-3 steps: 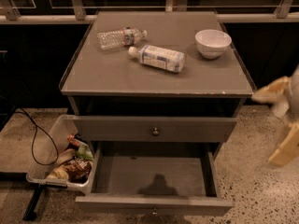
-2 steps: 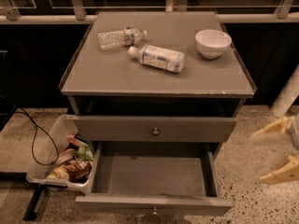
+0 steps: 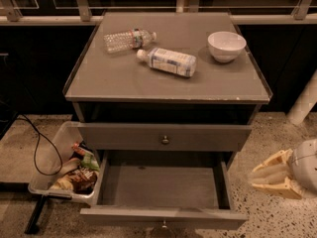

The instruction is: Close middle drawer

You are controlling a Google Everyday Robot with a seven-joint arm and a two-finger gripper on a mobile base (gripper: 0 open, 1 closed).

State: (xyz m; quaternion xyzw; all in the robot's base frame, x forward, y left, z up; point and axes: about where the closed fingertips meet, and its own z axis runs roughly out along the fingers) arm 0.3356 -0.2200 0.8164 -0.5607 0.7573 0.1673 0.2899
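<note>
The middle drawer (image 3: 163, 216) is pulled far out at the bottom of the grey-brown cabinet, and its inside (image 3: 161, 186) is empty. Its small round knob (image 3: 163, 227) sits at the centre of the front, near the lower frame edge. Above it the top drawer (image 3: 165, 138), with its own knob, is nearly flush. The lowest drawer is hidden. My gripper (image 3: 253, 177), cream-coloured, is down at floor level at the right of the open drawer, level with its right side wall and apart from it.
On the cabinet top (image 3: 124, 81) lie a clear water bottle (image 3: 128, 39) and a white labelled bottle (image 3: 168, 62), and a white bowl (image 3: 226, 45) stands there. A clear bin of snacks (image 3: 64, 170) and a black cable (image 3: 37, 143) are on the floor at left.
My gripper has dropped from beside the cabinet top to the level of the open drawer and moved slightly left. The drawers and the objects on top have not moved.
</note>
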